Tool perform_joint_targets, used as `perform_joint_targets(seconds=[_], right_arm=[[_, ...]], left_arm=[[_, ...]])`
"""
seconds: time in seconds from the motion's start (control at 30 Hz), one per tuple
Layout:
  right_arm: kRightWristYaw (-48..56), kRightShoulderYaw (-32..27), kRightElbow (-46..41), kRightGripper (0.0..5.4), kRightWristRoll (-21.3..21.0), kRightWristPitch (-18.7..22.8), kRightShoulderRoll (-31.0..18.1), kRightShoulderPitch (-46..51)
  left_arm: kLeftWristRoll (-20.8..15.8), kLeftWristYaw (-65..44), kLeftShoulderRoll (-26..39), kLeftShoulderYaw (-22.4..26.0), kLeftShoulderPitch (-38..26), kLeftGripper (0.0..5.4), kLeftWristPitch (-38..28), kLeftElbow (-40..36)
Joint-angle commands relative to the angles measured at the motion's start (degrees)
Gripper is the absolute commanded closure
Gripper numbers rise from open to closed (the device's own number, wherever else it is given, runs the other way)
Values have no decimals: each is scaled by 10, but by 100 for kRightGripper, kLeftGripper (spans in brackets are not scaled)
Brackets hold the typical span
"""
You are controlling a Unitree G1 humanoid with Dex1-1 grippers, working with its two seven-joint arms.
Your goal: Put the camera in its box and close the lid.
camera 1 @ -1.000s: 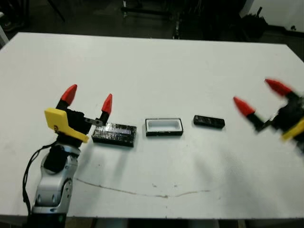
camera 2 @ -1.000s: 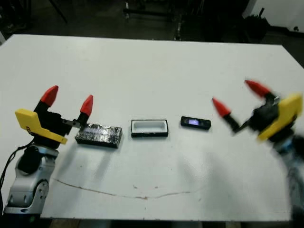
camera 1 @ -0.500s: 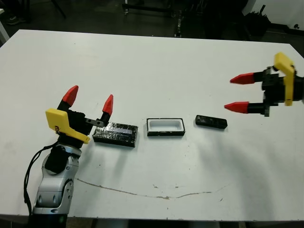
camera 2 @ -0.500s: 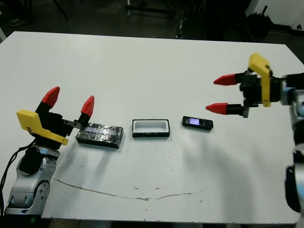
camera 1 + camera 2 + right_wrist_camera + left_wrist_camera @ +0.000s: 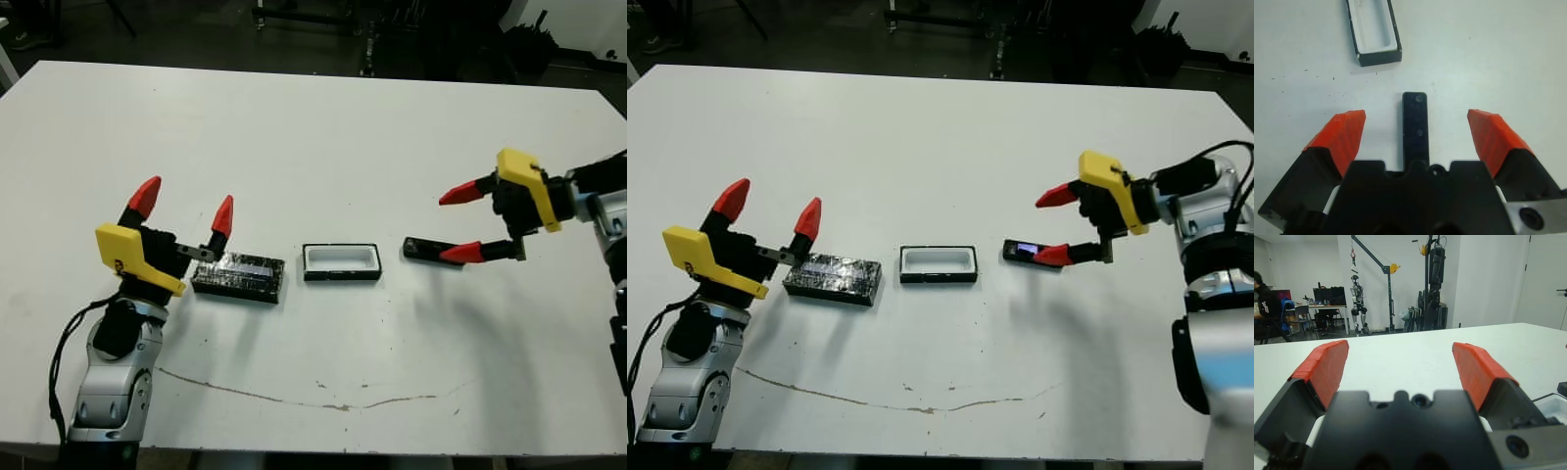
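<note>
Right tool [image 5: 1056,225] is held spread wide above the camera [image 5: 1415,127], nothing gripped, camera lying flat on the surface [image 5: 323,137] just right of the box [image 5: 341,262]; left tool [image 5: 183,205] likewise spread, raised beside the lid [image 5: 238,277].

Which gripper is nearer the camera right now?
Right. The right gripper is open over the camera, which lies between its fingers; the left gripper is open beyond the box, by the lid.

A broad white desk [image 5: 313,127] bears a thin, wavy brownish line [image 5: 294,397] near its front edge. Beyond its far edge, a seated person in dark clothing [image 5: 1263,308], a crane-like metal stand [image 5: 1376,269] and a white wall [image 5: 1488,279].
</note>
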Motion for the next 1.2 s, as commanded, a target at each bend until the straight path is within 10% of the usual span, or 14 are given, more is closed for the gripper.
perform_joint_targets(seconds=[0.03,1.2], right_arm=[[-8,6,17,1,-20,-22,6,-10],[-91,12,84,1,-90,-20,46,14]], left_arm=[[4,5,1,1,1,0,12,-3],[-2,-7,3,3,0,0,10,0]])
